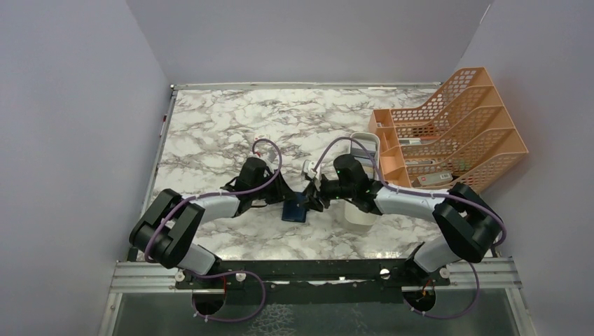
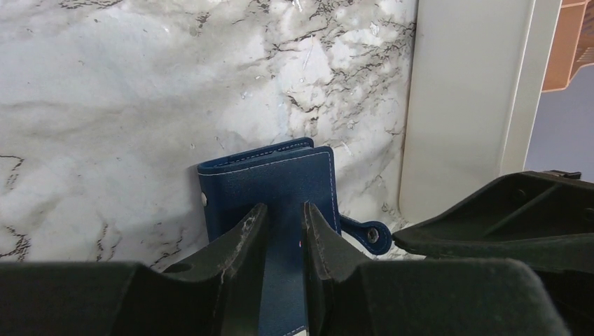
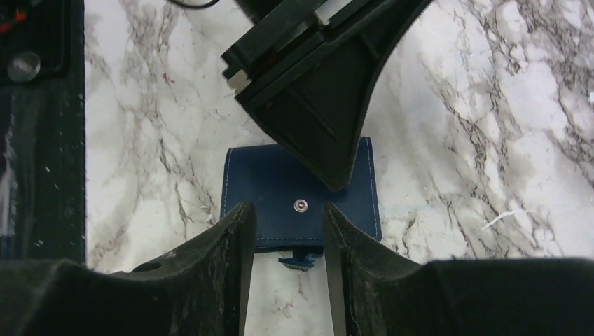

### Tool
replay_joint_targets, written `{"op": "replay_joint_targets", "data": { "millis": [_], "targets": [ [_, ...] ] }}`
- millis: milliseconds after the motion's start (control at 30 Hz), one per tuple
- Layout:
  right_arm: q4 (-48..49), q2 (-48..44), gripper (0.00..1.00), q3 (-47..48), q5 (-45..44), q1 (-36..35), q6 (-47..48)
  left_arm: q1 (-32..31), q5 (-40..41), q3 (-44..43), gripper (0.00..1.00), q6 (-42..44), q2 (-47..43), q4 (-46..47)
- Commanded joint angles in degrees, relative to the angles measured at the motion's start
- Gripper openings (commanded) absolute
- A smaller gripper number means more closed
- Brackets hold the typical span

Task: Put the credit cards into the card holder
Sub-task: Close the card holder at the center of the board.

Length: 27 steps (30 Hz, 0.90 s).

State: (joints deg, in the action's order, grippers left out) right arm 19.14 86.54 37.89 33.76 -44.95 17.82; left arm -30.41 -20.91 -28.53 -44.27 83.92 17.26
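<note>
Okay, left gripper (image 2: 284, 207) first. Its fingers (image 2: 256, 227) are a narrow slit apart, tips down on the card holder (image 2: 270, 178), and the blue cover shows through the slit. I can't tell whether they're pinching the cover or only pressing on it.

Over to my right gripper (image 3: 287, 208). Its fingers (image 3: 235, 241) are plainly apart with nothing between them. They straddle the holder's edge on the side where the snap tab (image 3: 298, 261) pokes out. How high they sit above it, I can't say.

The holder lies flat on the marble table (image 1: 210, 126), folded shut but unsnapped. The stud (image 3: 301, 205) is bare and the tab hangs loose. It sits between the two grippers, near the white tray (image 2: 462, 105), with the orange rack (image 1: 455, 119) well off to the right.

As I read it, the left is there to stop the holder sliding. The right is lined up on the tab side to lift the cover, since nothing goes in until it's open.

I see credit cards in the white tray.
</note>
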Motion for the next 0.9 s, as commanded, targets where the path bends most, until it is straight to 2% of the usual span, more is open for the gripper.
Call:
{"op": "replay_joint_targets", "data": {
  "millis": [0,100,133,167,200,300,367,533,600,733,867],
  "targets": [
    [-6.4,-1.8,0.45,3.9,-5.7,-0.2,-17.2,-0.5,4.4,-0.5,0.28,2.2,1.4,-2.0],
    [-14.8,1.0,0.45,9.3,-15.5,-0.2,-33.9,-0.6,4.9,-0.6,0.28,2.4,1.2,-2.3],
    [-19.7,2.7,0.42,12.3,-16.9,-0.2,-37.8,-0.6,4.8,-0.6,0.28,2.4,1.0,-2.4],
    [-23.1,4.5,0.34,14.8,-16.7,-0.2,-39.8,-0.6,4.8,-0.6,0.28,2.3,0.7,-2.6],
    [-23.6,5.4,0.29,15.6,-14.9,-0.2,-41.6,-0.6,4.9,-0.6,0.28,2.2,0.1,-2.9],
    [-17.7,3.0,0.26,10.8,-14.0,-0.2,-47.6,-0.6,5.8,-1.0,0.29,2.3,-2.4,-5.2],
    [-17.1,0.2,0.25,9.1,-16.7,-0.2,-49.6,-0.6,6.8,-1.1,0.32,2.4,-4.7,-7.1],
    [-25.4,-3.3,0.24,10.5,-25.5,-0.2,-52.3,-0.6,9.0,-2.1,0.39,3.8,-9.3,-12.1],
    [-25.5,-4.0,0.24,9.4,-25.4,-0.2,-53.5,-0.6,9.7,-2.5,0.40,4.6,-10.1,-13.8],
    [-19.7,-7.2,0.23,4.0,-22.6,-0.3,-56.4,-0.6,9.0,-1.7,0.42,5.1,-9.6,-13.5],
    [-19.0,-8.5,0.15,1.8,-24.0,-0.3,-58.0,-0.7,5.3,-0.7,0.42,4.8,-8.0,-11.1]
  ]
}}
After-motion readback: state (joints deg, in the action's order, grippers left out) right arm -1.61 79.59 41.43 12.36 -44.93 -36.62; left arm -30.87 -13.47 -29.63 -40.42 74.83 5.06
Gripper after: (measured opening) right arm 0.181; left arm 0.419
